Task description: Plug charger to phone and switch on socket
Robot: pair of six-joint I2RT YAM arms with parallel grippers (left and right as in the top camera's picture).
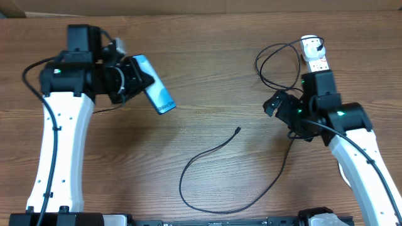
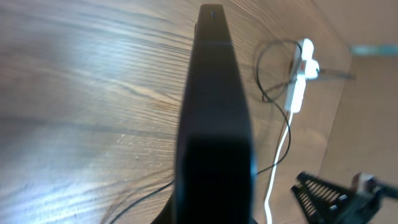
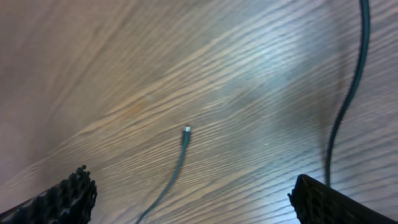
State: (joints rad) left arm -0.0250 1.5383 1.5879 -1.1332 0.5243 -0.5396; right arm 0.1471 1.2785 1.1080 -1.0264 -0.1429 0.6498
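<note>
No writing can be read anywhere. The phone (image 1: 157, 92) shows a light blue-and-white screen in the overhead view, with a dark smudge of lettering near its lower end that is too small to make out. The socket (image 1: 314, 53) lies near the far right corner of the table (image 1: 207, 37); red marks show on its top, but no label is legible, and the right arm hides its near end.

The left gripper (image 1: 141, 76) is clamped on the phone's upper end and holds it tilted over the left half of the table, toward the far edge. In the left wrist view the phone (image 2: 214, 124) is only a dark, blurred slab seen edge-on, and the claw's own fingers are mostly hidden behind it. Past it the socket (image 2: 299, 87) and its white cord (image 2: 280, 149) show as soft blurs.

The charger (image 1: 207, 154) lies loose on the wood. Its plug tip (image 1: 238, 130) rests near the middle of the table, touching nothing. From there the cable loops toward the near edge, then runs up under the right arm, where its course is lost.

The right gripper (image 1: 276, 105) hangs right of the tip, jaws spread wide and empty. In its wrist view only the ribbed fingertips (image 3: 65, 196) show at the bottom corners, with the plug tip (image 3: 186, 130) on the wood between them.
</note>
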